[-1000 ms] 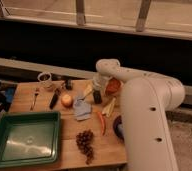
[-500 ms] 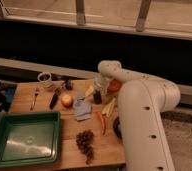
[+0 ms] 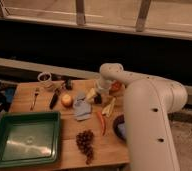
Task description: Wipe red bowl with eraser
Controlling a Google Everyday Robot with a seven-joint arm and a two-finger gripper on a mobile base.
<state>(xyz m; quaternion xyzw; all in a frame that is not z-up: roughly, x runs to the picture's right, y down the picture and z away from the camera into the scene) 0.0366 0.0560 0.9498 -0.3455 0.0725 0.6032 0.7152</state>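
The red bowl [image 3: 117, 88] sits at the back right of the wooden board, partly hidden behind my white arm. A small black block that I take for the eraser [image 3: 68, 84] lies near the board's back edge, left of centre. My gripper [image 3: 97, 96] hangs from the bent wrist, low over the board, just left of the red bowl and well right of the eraser. It stands open, and I see nothing held in it.
On the wooden board [image 3: 24, 95] lie a fork [image 3: 34, 98], a black-handled utensil [image 3: 54, 99], an orange fruit [image 3: 66, 100], a blue-grey cloth [image 3: 81, 108], a red chili [image 3: 101, 122] and grapes [image 3: 85, 143]. A green tray [image 3: 24, 137] fills the front left. A dark purple bowl [image 3: 119, 127] is half hidden by my arm.
The arm's wrist has drifted slightly to the right. The gripper stays open, and nothing on the board has moved.
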